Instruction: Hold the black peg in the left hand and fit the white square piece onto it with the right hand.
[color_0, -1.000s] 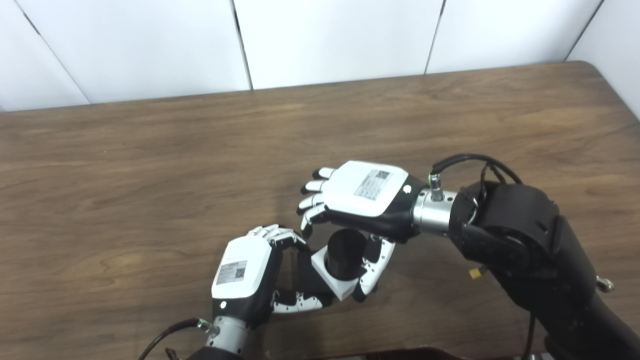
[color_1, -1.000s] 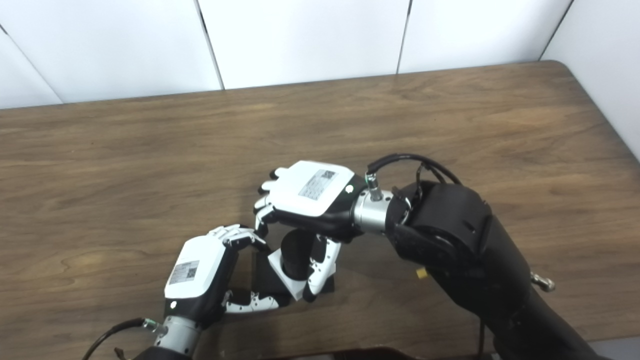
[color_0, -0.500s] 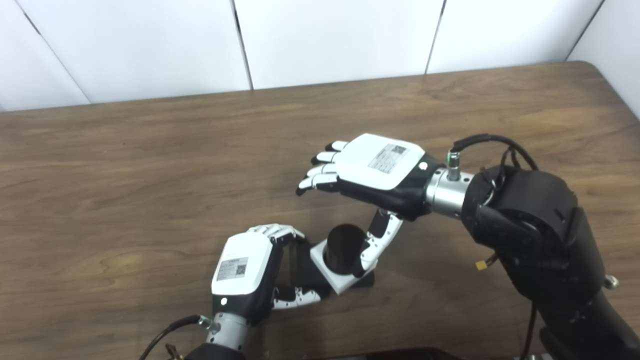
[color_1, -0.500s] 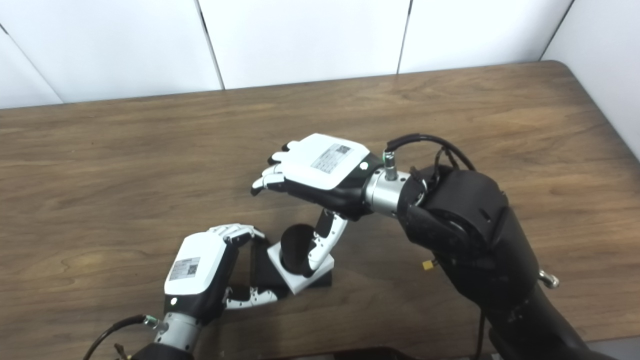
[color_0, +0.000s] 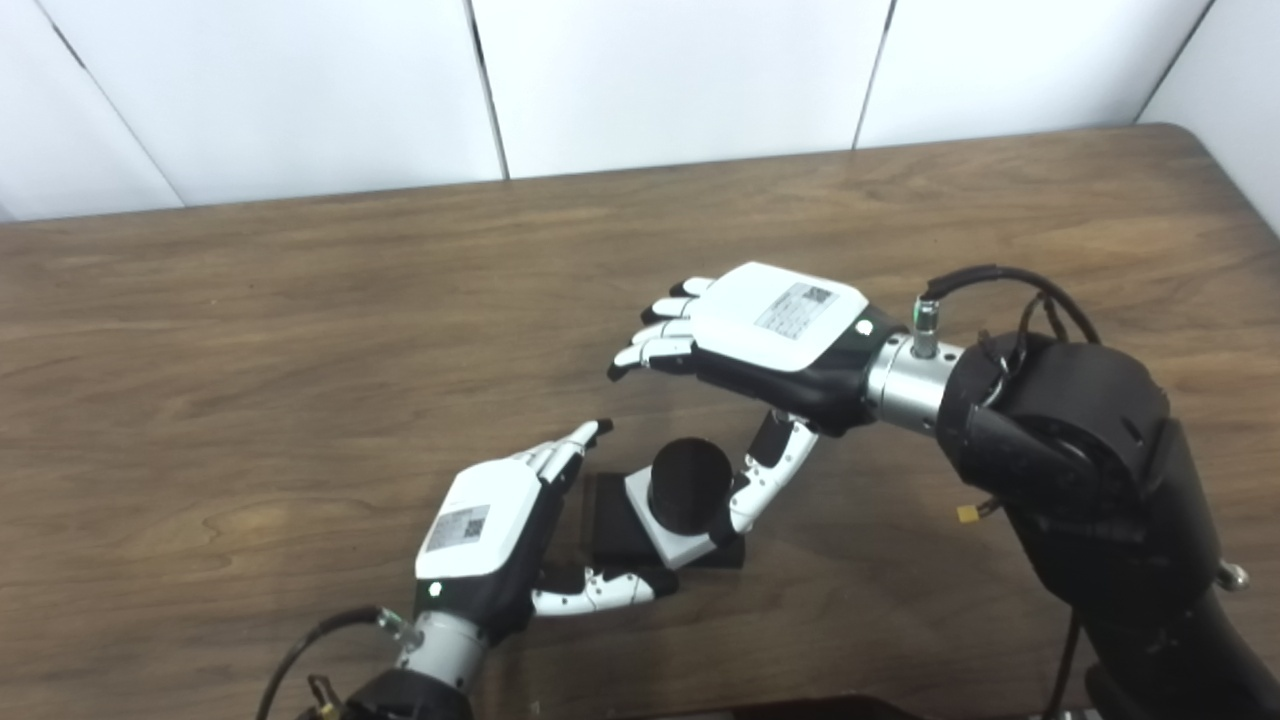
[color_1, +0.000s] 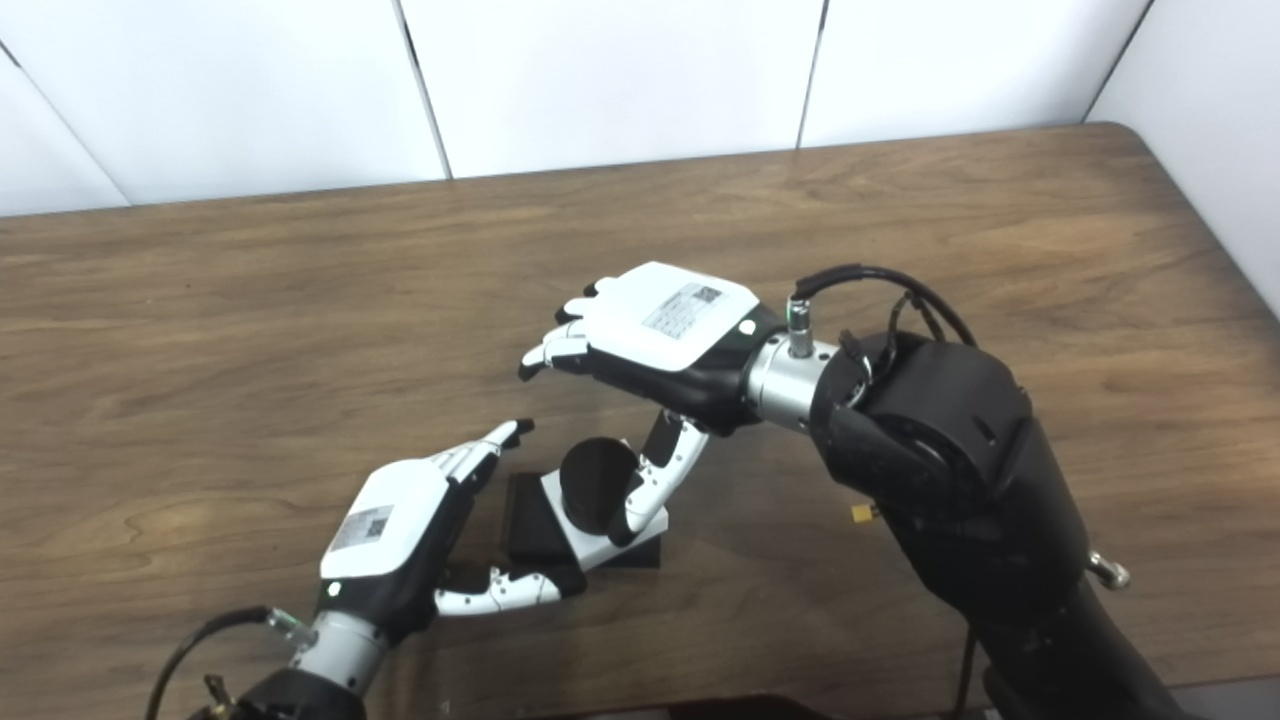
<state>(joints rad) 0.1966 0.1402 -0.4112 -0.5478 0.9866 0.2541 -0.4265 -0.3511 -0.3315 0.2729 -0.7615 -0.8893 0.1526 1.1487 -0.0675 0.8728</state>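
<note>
The black peg (color_0: 690, 480) is a short round post on a flat black base (color_0: 610, 520), standing on the table in front of me. The white square piece (color_0: 680, 535) sits around the post, down near the base. My left hand (color_0: 485, 530) lies just left of the base with its fingers stretched out and close together, and its thumb (color_0: 600, 592) runs along the base's near edge. My right hand (color_0: 765, 325) hovers open above and to the right of the peg. Its thumb (color_1: 650, 485) hangs down beside the white piece's right side.
The brown wooden table (color_0: 300, 300) stretches wide around both hands. White wall panels (color_0: 650, 70) stand behind its far edge. The table's right corner (color_1: 1130, 130) is at the upper right. My black right forearm (color_0: 1080, 450) fills the lower right.
My left hand's fingers have uncurled from the peg's base and now point straight out. My right hand rose off the peg and opened, and the peg with the white piece stays on the table.
</note>
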